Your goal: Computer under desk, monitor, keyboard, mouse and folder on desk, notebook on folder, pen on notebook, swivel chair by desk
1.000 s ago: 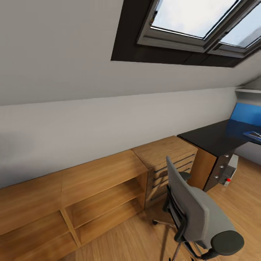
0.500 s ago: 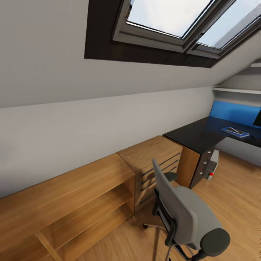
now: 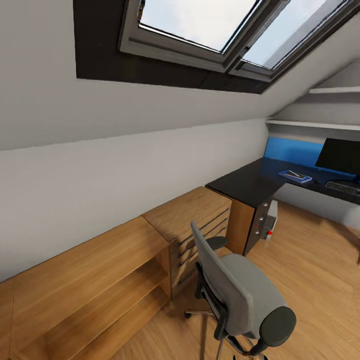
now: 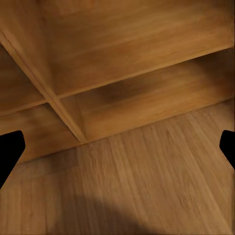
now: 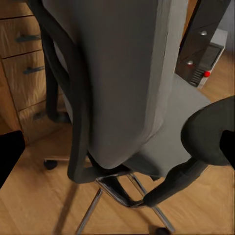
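The grey swivel chair (image 3: pixel 235 295) stands close in front of me, its back toward me, and its seat (image 5: pixel 183 122) is bare. Beyond it is the black-topped desk (image 3: pixel 245 182). The monitor (image 3: pixel 341 156) stands on the desk at the far right, with the keyboard (image 3: pixel 343 187) in front of it. The blue folder (image 3: pixel 295 176) lies flat on the desk with a pale notebook on top. The pen and mouse are too small to make out. The computer (image 3: pixel 271 221) stands under the desk. My right gripper (image 5: pixel 117 152) is open just behind the chair back. My left gripper (image 4: pixel 117 149) is open above the floor.
A light wooden dresser (image 3: pixel 192 220) with bar handles adjoins the desk's drawer unit (image 3: pixel 256 226). A low open wooden shelf unit (image 3: pixel 95 280) runs along the sloped wall to the left. Bare wooden floor (image 3: pixel 310 270) lies right of the chair. Skylights are overhead.
The whole head view has swung to the right, so the camera moved. The monitor and keyboard have come into view, and the chair and dresser sit further left in the picture.
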You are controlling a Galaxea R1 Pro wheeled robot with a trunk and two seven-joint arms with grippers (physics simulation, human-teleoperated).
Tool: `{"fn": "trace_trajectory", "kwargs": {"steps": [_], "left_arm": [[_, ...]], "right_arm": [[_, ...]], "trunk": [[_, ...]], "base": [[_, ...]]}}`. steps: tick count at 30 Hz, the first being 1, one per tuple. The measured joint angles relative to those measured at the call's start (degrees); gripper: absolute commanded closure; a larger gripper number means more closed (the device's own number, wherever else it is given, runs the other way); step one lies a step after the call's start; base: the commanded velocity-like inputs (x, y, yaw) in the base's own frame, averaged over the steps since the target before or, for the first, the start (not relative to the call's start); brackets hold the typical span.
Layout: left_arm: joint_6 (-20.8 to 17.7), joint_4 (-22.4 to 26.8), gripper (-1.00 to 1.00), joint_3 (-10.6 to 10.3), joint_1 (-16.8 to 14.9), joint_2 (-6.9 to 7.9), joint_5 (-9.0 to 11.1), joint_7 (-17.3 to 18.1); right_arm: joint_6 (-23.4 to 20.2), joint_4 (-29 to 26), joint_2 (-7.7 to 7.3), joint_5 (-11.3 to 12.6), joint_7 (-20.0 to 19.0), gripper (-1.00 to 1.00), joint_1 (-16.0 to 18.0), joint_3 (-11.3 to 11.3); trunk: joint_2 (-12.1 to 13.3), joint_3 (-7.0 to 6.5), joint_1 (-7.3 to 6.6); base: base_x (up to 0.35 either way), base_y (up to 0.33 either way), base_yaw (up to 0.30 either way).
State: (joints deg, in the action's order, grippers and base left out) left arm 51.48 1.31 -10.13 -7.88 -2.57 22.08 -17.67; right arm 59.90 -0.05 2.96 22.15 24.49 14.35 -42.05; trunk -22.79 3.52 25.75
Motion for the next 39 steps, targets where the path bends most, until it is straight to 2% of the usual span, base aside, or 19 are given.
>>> {"fn": "trace_trajectory", "kwargs": {"steps": [39], "left_arm": [[0.0,0.0,-1.0,0.0,0.0,0.02,0.0,0.09]], "right_arm": [[0.0,0.0,0.0,0.4,0.12,-1.0,0.0,0.16]], "trunk": [[0.0,0.0,0.0]], "base": [[0.0,0.0,-0.278]]}}
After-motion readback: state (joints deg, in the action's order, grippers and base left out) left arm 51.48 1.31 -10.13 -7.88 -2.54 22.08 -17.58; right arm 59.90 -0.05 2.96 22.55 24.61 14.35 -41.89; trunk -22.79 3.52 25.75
